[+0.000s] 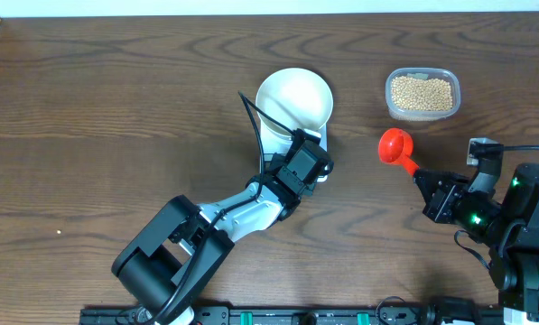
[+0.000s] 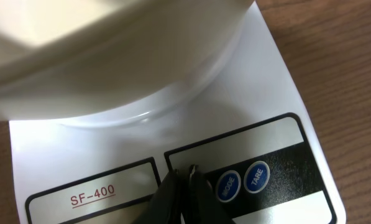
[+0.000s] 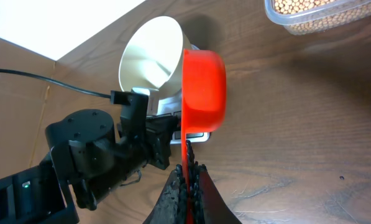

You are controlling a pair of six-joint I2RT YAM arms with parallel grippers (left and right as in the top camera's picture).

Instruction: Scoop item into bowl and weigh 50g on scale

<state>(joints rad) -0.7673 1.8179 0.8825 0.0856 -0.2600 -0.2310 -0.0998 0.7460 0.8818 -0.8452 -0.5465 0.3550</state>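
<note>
The white bowl (image 1: 293, 97) stands on the white scale (image 1: 274, 143); in the left wrist view the bowl (image 2: 104, 56) fills the top above the scale (image 2: 278, 93). My left gripper (image 1: 316, 170) is shut and empty, its tips (image 2: 182, 174) at the scale's dark panel, just left of the blue MODE button (image 2: 227, 186). Tan beans (image 1: 422, 92) fill a clear tub. My right gripper (image 1: 420, 174) is shut on the handle of a red scoop (image 1: 395, 145), which looks empty and sits between bowl and tub. From the right wrist, that gripper (image 3: 189, 167) holds the scoop (image 3: 204, 87) up on edge.
The clear tub (image 3: 309, 22) sits at the back right of the dark wooden table. The left arm (image 3: 98, 155) reaches up from the front edge toward the scale. A TARE button (image 2: 256, 177) lies right of MODE.
</note>
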